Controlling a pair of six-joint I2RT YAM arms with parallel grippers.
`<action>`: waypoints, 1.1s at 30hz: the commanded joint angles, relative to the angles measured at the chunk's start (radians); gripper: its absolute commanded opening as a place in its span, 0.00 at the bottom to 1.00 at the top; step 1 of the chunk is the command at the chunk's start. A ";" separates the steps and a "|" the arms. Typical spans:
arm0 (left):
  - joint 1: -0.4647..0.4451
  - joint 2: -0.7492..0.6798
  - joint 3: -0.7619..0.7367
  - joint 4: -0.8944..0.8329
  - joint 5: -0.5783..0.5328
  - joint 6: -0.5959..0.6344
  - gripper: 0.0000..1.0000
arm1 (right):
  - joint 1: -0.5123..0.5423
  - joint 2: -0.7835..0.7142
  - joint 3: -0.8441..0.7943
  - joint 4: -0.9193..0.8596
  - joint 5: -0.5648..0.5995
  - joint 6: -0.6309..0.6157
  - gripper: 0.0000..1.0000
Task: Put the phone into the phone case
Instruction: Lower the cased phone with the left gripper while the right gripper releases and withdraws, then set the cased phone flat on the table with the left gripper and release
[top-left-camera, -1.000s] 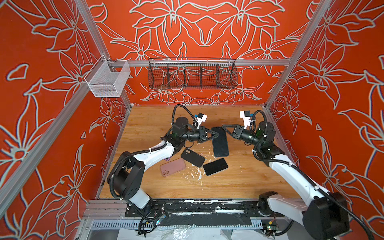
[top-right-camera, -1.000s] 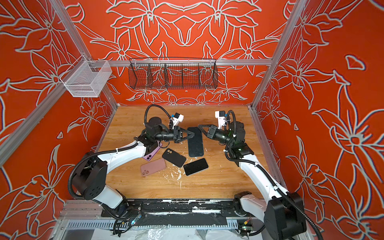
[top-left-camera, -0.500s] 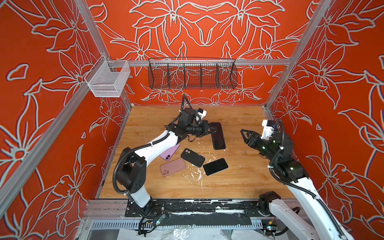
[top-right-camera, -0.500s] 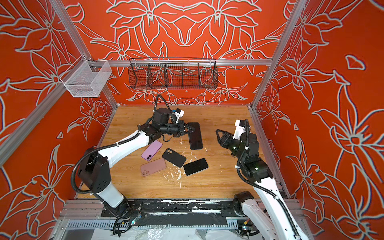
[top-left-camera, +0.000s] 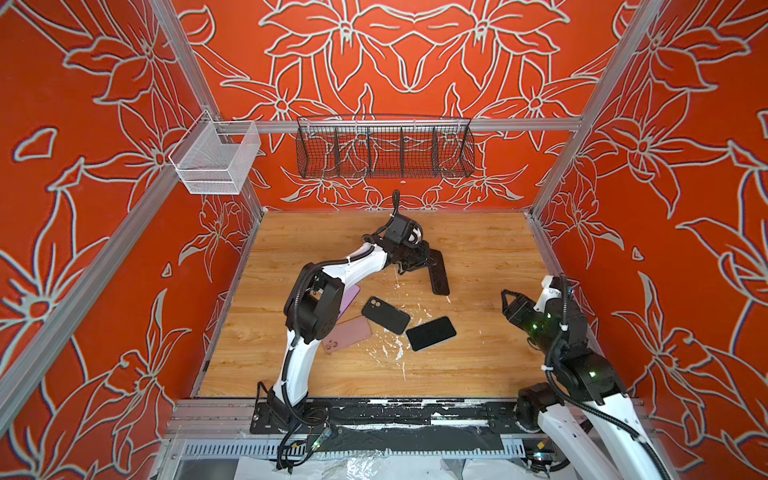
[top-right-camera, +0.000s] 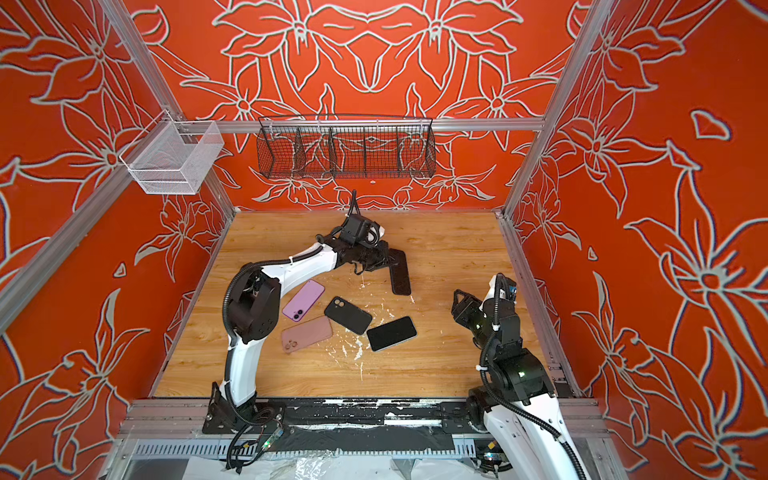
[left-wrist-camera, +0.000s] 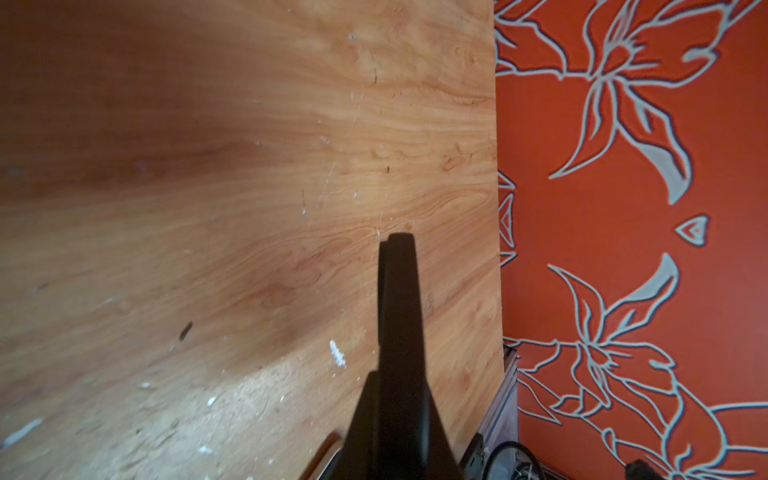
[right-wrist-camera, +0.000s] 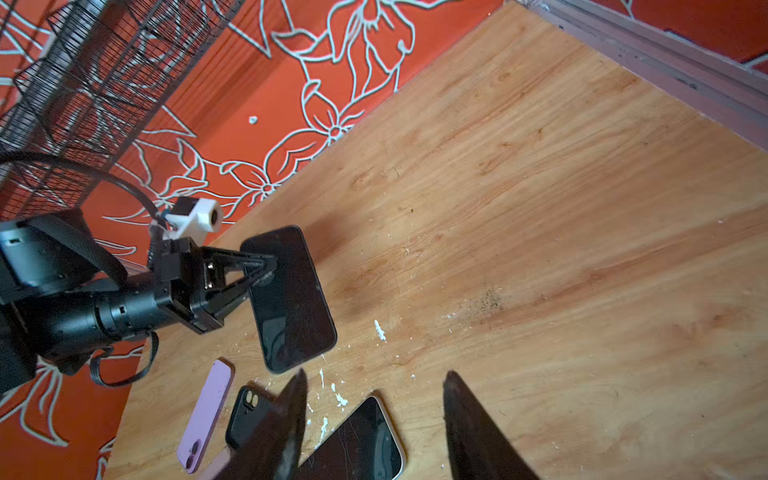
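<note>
Pinching the black phone (right-wrist-camera: 293, 303) edgewise, left hand (right-wrist-camera: 266, 270) tight, right hand (right-wrist-camera: 376, 376) parted, empty.

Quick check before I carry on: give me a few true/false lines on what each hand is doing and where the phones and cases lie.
1. The left hand is shut on a dark phone, gripping one long edge. True.
2. The right hand grips that phone too. False: it is open, holds nothing and sits well apart, by the table's right side.
3. The black case lies on the table between the pink case and the screen-up phone. True.
4. The purple phone is stacked on the black case. False: it lies on the table, apart from it, beside the left arm.
</note>
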 joint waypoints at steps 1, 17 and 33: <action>-0.016 0.054 0.101 0.003 0.020 -0.006 0.03 | -0.005 0.018 -0.017 -0.001 0.015 0.024 0.53; 0.004 0.286 0.347 -0.126 0.096 0.036 0.05 | -0.005 0.037 0.015 -0.042 0.004 -0.012 0.53; 0.035 0.362 0.373 -0.137 0.098 0.058 0.20 | -0.005 -0.004 0.027 -0.100 0.012 -0.021 0.53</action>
